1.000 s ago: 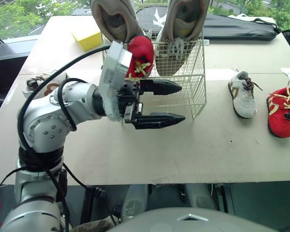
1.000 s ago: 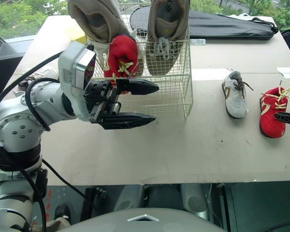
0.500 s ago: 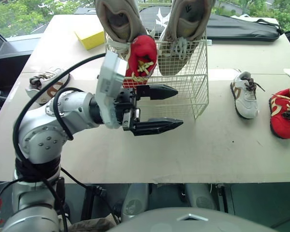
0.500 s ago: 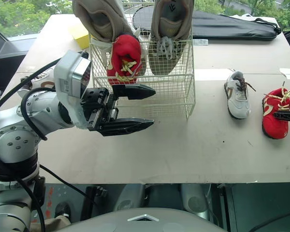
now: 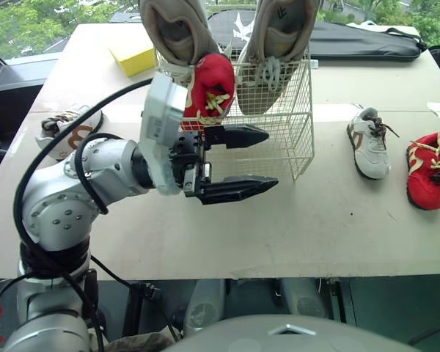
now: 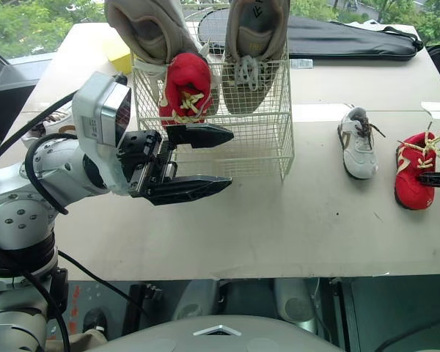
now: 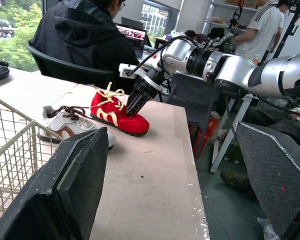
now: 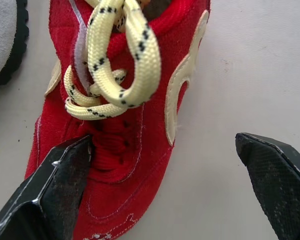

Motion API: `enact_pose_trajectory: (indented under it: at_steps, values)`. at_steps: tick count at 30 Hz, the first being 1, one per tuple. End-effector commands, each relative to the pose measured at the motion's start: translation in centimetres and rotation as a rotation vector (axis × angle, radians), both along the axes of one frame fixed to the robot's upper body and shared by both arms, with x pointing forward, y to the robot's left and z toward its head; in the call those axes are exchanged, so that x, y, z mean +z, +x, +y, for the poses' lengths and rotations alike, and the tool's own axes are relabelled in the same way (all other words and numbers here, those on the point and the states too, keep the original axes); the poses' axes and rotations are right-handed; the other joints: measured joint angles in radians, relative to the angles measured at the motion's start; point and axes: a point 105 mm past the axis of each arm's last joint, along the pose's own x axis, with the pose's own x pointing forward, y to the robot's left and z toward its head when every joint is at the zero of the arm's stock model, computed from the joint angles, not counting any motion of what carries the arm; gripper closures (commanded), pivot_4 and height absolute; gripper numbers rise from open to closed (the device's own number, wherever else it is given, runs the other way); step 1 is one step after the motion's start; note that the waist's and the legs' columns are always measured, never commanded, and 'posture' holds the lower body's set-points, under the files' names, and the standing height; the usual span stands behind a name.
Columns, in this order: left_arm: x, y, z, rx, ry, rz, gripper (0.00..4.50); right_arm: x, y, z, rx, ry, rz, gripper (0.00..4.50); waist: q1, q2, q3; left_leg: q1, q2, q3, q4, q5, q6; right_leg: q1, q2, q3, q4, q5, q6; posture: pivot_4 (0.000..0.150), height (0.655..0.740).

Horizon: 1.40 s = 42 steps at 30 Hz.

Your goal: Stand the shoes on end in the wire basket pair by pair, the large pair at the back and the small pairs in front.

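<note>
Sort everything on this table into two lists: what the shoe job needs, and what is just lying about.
For the job: wire basket; large tan pair in it; red shoe in the basket; red shoe on the table; white shoe beside it; brown-trimmed shoe at the table's left.
Lying about: yellow block; black bag.

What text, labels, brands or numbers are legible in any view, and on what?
No text is clear enough to quote.
Large shoe, insole: dark mark, too small to read.
Black bag: white logo at its end behind the basket, no legible letters.
White tag on the table: print too small.
Laptop screen: blurred.
</note>
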Motion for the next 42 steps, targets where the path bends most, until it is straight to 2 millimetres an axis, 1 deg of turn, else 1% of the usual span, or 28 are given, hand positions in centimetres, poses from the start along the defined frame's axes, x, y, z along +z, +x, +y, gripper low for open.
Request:
enact_pose_trajectory:
  at_steps: [1, 2, 4, 6, 8, 9, 10, 11, 14, 15, 17, 18, 20, 21, 23, 24, 25, 28, 30, 31, 32, 34, 35, 36, 38, 39, 42]
  values:
    - [0.8, -0.6, -0.1, -0.014, -0.013, -0.048, 0.09, -1.2, 0.3, 1.2, 0.027, 0.047, 0.035, 0.0, -0.001, 0.0, 0.0, 0.0, 0.0, 0.0, 0.0, 0.0, 0.0, 0.0, 0.0, 0.0, 0.0, 0.0, 0.0, 0.15, 0.74]
    - [0.9, -0.6, -0.1, -0.012, -0.011, -0.05, 0.0, -1.5, 0.5, 1.7, 0.035, 0.069, 0.04, 0.49, -0.002, -0.001, -0.001, 0.0, 0.0, 0.0, 0.0, 0.0, 0.0, 0.0, 0.0, 0.0, 0.0, 0.0, 0.0, 0.15, 0.74]
    - [0.9, -0.6, -0.1, -0.006, -0.009, -0.052, 0.0, -2.0, 0.6, 2.1, 0.055, 0.062, 0.055, 1.22, -0.005, -0.003, -0.002, 0.0, 0.001, 0.0, 0.0, 0.0, 0.0, 0.0, 0.001, 0.0, 0.0, 0.0, 0.0, 0.15, 0.74]
    - [0.8, -0.6, -0.1, -0.005, -0.009, -0.052, 0.0, -2.0, 0.5, 2.2, 0.06, 0.06, 0.055, 2.33, -0.006, -0.004, -0.002, 0.001, 0.001, 0.0, 0.0, 0.0, 0.0, 0.0, 0.001, 0.0, 0.0, 0.0, 0.0, 0.15, 0.74]
    - [0.8, -0.5, 0.0, -0.004, -0.008, -0.051, 0.0, -2.0, 0.4, 2.1, 0.056, 0.066, 0.05, 3.33, -0.005, -0.004, -0.003, 0.001, 0.001, 0.0, 0.001, 0.0, 0.001, 0.001, 0.001, 0.0, 0.0, 0.0, 0.0, 0.15, 0.74]
    - [0.8, -0.5, 0.0, -0.004, -0.007, -0.05, 0.0, -1.9, 0.3, 2.0, 0.057, 0.064, 0.045, 3.6, -0.004, -0.005, -0.003, 0.001, 0.001, 0.0, 0.001, -0.001, 0.001, 0.001, 0.001, 0.0, 0.0, 0.0, 0.0, 0.15, 0.74]
    - [0.8, -0.5, 0.1, -0.006, -0.007, -0.045, 0.0, -1.7, 0.1, 2.0, 0.059, 0.067, 0.036, 4.13, -0.004, -0.005, -0.003, 0.001, 0.001, 0.0, 0.001, -0.001, 0.001, 0.001, 0.001, 0.0, 0.0, 0.0, 0.0, 0.15, 0.74]
    - [0.8, -0.5, 0.1, -0.008, -0.007, -0.041, 0.0, -1.6, 0.0, 2.0, 0.06, 0.067, 0.028, 4.46, -0.004, -0.005, -0.003, 0.001, 0.001, 0.0, 0.001, -0.001, 0.001, 0.001, 0.001, 0.0, 0.0, 0.0, 0.0, 0.15, 0.74]
    - [0.7, -0.5, 0.1, -0.018, -0.009, -0.031, 0.0, -0.8, 0.0, 1.9, 0.06, 0.067, -0.015, 4.46, -0.002, -0.005, -0.003, 0.001, 0.001, 0.0, 0.001, -0.001, 0.002, 0.001, 0.001, 0.0, 0.0, 0.0, 0.0, 0.15, 0.74]
    - [0.6, -0.5, 0.1, -0.026, -0.005, -0.025, 0.0, 0.1, -0.1, 2.1, 0.068, 0.071, -0.054, 4.46, -0.001, -0.005, -0.003, 0.0, 0.001, -0.001, 0.001, -0.001, 0.002, 0.001, 0.001, 0.0, 0.0, 0.0, 0.0, 0.15, 0.74]
    - [0.5, -0.3, 0.2, -0.035, -0.007, -0.014, 0.0, 2.9, -0.3, 3.6, 0.124, 0.13, -0.184, 4.46, 0.002, -0.004, -0.002, 0.0, 0.001, -0.001, 0.001, -0.001, 0.002, 0.001, 0.0, -0.001, 0.0, 0.0, 0.0, 0.15, 0.74]
    - [0.5, -0.1, 0.2, -0.041, -0.009, -0.013, 0.0, 4.7, -0.8, 5.2, 0.188, 0.183, -0.264, 4.46, 0.003, -0.003, -0.002, -0.001, 0.001, -0.001, 0.001, -0.001, 0.002, 0.001, 0.0, -0.001, 0.0, 0.0, 0.0, 0.15, 0.74]
    - [0.7, 0.1, 0.2, -0.047, -0.022, -0.009, 0.0, 7.5, -2.2, 8.1, 0.302, 0.275, -0.387, 4.46, 0.004, 0.002, -0.001, -0.001, 0.0, -0.001, 0.001, -0.001, 0.002, 0.001, 0.0, -0.001, 0.0, 0.0, 0.0, 0.15, 0.74]
    - [0.8, 0.2, 0.2, -0.048, -0.028, -0.007, 0.0, 8.3, -2.8, 9.1, 0.336, 0.303, -0.425, 4.46, 0.001, 0.003, -0.001, -0.001, 0.0, -0.001, 0.001, -0.001, 0.002, 0.0, 0.0, 0.0, 0.0, 0.0, 0.0, 0.15, 0.74]
    - [1.4, 0.5, 0.5, -0.041, -0.063, 0.0, 0.0, 11.0, -4.8, 12.8, 0.47, 0.412, -0.534, 4.46, 0.001, 0.004, -0.001, 0.0, 0.0, 0.0, 0.001, -0.002, 0.003, 0.001, 0.0, 0.001, 0.001, 0.001, 0.001, 0.15, 0.74]
    - [1.7, 0.6, 0.7, -0.037, -0.076, 0.004, 0.0, 11.8, -5.6, 14.0, 0.508, 0.446, -0.561, 4.46, 0.001, 0.004, -0.001, 0.0, 0.0, -0.001, 0.001, -0.002, 0.003, 0.001, 0.001, 0.0, 0.0, 0.001, 0.001, 0.15, 0.74]
    - [2.0, 0.7, 1.0, -0.028, -0.092, 0.008, 0.0, 12.9, -6.2, 15.6, 0.566, 0.497, -0.615, 4.46, 0.001, 0.004, -0.001, 0.0, 0.0, -0.002, 0.001, -0.002, 0.003, 0.001, 0.001, 0.0, 0.001, 0.001, 0.001, 0.15, 0.74]
    - [2.4, 1.1, 2.0, 0.012, -0.119, 0.025, 0.0, 15.4, -7.5, 19.9, 0.744, 0.585, -0.74, 4.46, -0.002, 0.003, 0.0, 0.0, 0.0, -0.002, 0.001, -0.002, 0.003, 0.002, 0.001, -0.001, 0.0, 0.001, 0.001, 0.15, 0.74]
    - [2.5, 1.2, 2.7, 0.065, -0.126, 0.012, 0.0, 16.7, -6.7, 22.3, 0.779, 0.537, -0.848, 4.46, 0.0, 0.004, 0.0, 0.0, 0.0, -0.002, 0.001, -0.002, 0.003, 0.002, 0.001, 0.0, 0.0, 0.001, 0.001, 0.15, 0.74]
    - [2.5, 1.3, 3.0, 0.088, -0.129, 0.003, 0.0, 17.2, -6.2, 23.0, 0.776, 0.519, -0.885, 4.46, -0.002, 0.003, 0.0, 0.0, 0.0, -0.002, 0.001, -0.002, 0.003, 0.002, 0.001, -0.001, 0.0, 0.001, 0.001, 0.15, 0.74]
    - [2.6, 1.5, 3.5, 0.127, -0.134, -0.011, 0.0, 18.1, -5.1, 24.0, 0.75, 0.489, -0.964, 4.46, -0.003, 0.004, 0.0, 0.0, 0.0, -0.002, 0.001, -0.002, 0.003, 0.002, 0.001, 0.0, 0.0, 0.001, 0.001, 0.15, 0.74]
    - [2.5, 1.6, 4.3, 0.191, -0.148, -0.038, 0.0, 19.3, -2.3, 25.6, 0.642, 0.423, -1.097, 4.46, -0.001, 0.003, -0.001, 0.0, 0.0, -0.002, 0.001, -0.002, 0.003, 0.001, 0.001, 0.0, 0.0, 0.001, 0.001, 0.15, 0.74]
    - [2.8, 1.3, 4.7, 0.194, -0.198, -0.05, 0.0, 19.9, -1.2, 26.3, 0.593, 0.429, -1.176, 4.46, -0.002, 0.003, -0.001, 0.0, 0.0, -0.002, 0.001, -0.002, 0.003, 0.001, 0.001, -0.001, 0.0, 0.001, 0.001, 0.15, 0.74]
    - [2.6, 1.1, 5.2, 0.212, -0.201, -0.05, 0.0, 20.1, -0.1, 27.1, 0.568, 0.403, -1.252, 4.46, 0.0, 0.003, -0.001, -0.001, 0.0, -0.002, 0.001, -0.001, 0.002, 0.001, 0.001, -0.001, 0.0, 0.001, 0.001, 0.15, 0.74]
    - [2.4, 0.8, 5.9, 0.245, -0.199, -0.063, 0.0, 20.1, 2.0, 28.0, 0.474, 0.424, -1.32, 4.46, -0.003, 0.002, -0.002, -0.002, 0.0, -0.002, 0.001, 0.001, -0.002, -0.001, 0.0, -0.001, 0.0, 0.001, 0.001, 0.15, 0.74]
    - [2.3, 0.7, 6.1, 0.26, -0.191, -0.068, 0.0, 20.2, 2.9, 28.2, 0.441, 0.405, -1.363, 4.46, -0.001, 0.002, -0.001, -0.003, 0.001, -0.002, 0.0, 0.001, -0.002, -0.002, 0.001, 0.0, 0.0, 0.001, 0.001, 0.15, 0.74]
    - [2.5, 0.6, 6.4, 0.278, -0.191, -0.084, 0.0, 20.5, 3.9, 28.9, 0.408, 0.337, -1.474, 4.46, 0.008, 0.002, -0.001, -0.005, 0.0, -0.003, 0.0, 0.001, -0.002, -0.005, -0.001, -0.002, -0.001, 0.001, 0.001, 0.15, 0.74]
